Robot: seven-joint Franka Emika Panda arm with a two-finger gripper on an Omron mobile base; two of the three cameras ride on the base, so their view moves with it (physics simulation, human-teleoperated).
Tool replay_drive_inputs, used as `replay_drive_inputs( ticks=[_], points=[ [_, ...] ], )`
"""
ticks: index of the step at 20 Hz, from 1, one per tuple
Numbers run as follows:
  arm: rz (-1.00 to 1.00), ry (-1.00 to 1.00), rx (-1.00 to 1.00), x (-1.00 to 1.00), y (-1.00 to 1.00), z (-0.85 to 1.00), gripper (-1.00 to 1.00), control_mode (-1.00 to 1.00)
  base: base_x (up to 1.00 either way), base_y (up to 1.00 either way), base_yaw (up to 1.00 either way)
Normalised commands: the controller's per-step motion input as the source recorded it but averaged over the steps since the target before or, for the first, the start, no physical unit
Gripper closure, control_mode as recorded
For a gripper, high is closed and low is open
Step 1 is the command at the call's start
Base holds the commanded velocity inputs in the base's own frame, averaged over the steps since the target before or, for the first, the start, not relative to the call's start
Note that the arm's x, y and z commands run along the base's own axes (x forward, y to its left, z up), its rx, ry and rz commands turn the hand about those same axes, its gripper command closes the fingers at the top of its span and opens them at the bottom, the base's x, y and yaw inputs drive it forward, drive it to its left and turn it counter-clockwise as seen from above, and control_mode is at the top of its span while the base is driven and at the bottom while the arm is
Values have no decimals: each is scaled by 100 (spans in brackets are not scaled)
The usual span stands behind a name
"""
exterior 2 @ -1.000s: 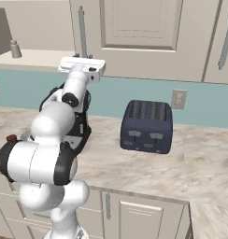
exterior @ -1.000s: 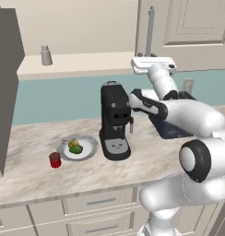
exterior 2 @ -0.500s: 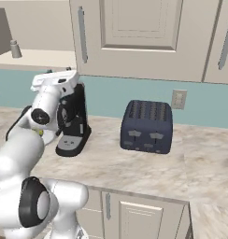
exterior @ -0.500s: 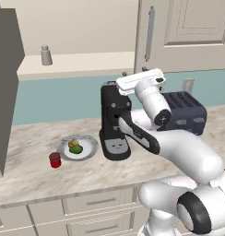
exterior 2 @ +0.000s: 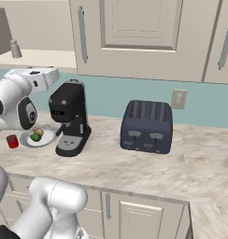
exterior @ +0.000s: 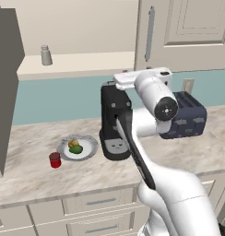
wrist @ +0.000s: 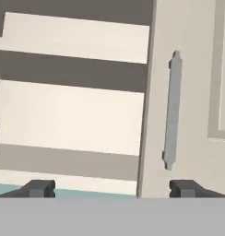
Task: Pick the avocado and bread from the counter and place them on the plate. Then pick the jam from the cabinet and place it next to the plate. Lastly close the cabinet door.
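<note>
The white plate lies on the counter left of the coffee machine, with the green avocado and the golden-brown bread on it. The red jam stands on the counter just left of the plate; it is also in the right base view. The cabinet is open, its left door swung out. My gripper is open and empty, high above the coffee machine, facing the cabinet shelves and the shut right door's handle.
A black coffee machine stands right of the plate, under my hand. A dark blue toaster sits further right. A grey-white shaker stands on the cabinet's lower shelf. Pale drawers run below the counter.
My hand has swung left and slightly down, from in front of the shut right door to above the coffee machine. Plate, avocado, bread and jam have not moved.
</note>
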Motion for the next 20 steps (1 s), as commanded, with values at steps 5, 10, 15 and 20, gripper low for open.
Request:
replay_drive_inputs(
  ticks=[5,10,15,20],
  points=[
    [-14,50,6,-100,-2,20,-100,-100,0,0,0],
    [4,6,1,-100,0,-85,-100,-100,0,0,0],
    [11,-5,2,-72,-9,-33,-100,-100,0,0,0],
    [3,0,3,-3,-11,0,-100,-100,0,0,0]
  ],
)
